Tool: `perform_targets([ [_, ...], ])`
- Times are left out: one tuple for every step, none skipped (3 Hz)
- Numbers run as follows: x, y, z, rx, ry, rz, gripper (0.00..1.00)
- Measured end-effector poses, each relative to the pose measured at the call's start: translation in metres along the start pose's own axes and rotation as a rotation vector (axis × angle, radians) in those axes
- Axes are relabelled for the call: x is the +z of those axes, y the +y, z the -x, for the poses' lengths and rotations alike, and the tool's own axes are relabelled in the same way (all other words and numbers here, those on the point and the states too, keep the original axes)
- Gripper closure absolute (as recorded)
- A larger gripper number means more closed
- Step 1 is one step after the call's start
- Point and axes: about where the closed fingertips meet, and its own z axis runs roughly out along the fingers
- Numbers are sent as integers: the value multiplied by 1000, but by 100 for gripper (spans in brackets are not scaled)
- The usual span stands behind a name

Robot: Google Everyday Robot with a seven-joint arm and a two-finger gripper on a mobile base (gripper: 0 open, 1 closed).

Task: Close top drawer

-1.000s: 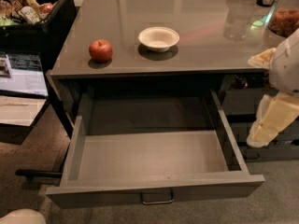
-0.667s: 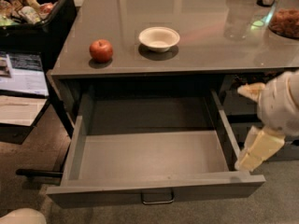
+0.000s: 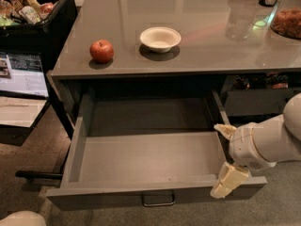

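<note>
Gripper change: since the frame before, we saw the gripper [image 3: 219, 160] come down and inward, from beside the top drawer's right wall to its front right corner.
Drawer change: we found the top drawer [image 3: 146, 159] as far out as it had been; it had not shifted.
Fingers: the fingers [image 3: 229, 180] were spread wide. One lay over the drawer's right wall and the other over the right end of its front panel [image 3: 103, 200]. We could not tell whether either touched it.
Drawer position: it stood pulled far out from under the table [image 3: 211, 46].
Drawer look: it was wide, deep and dark grey, with a plain grey box interior and a flat front.
Handle: one small metal loop handle [image 3: 158, 200] sat centred on the drawer's front panel.
Above the drawer: we noted an apple [image 3: 102, 51] on the table over the drawer's back left, and a bowl [image 3: 160, 38] over its back middle.
</note>
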Motion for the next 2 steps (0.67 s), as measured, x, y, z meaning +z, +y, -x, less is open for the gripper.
perform_targets([
  [33, 10, -10, -1, -40, 22, 0],
  [60, 16, -18, 1, -73, 45, 0],
])
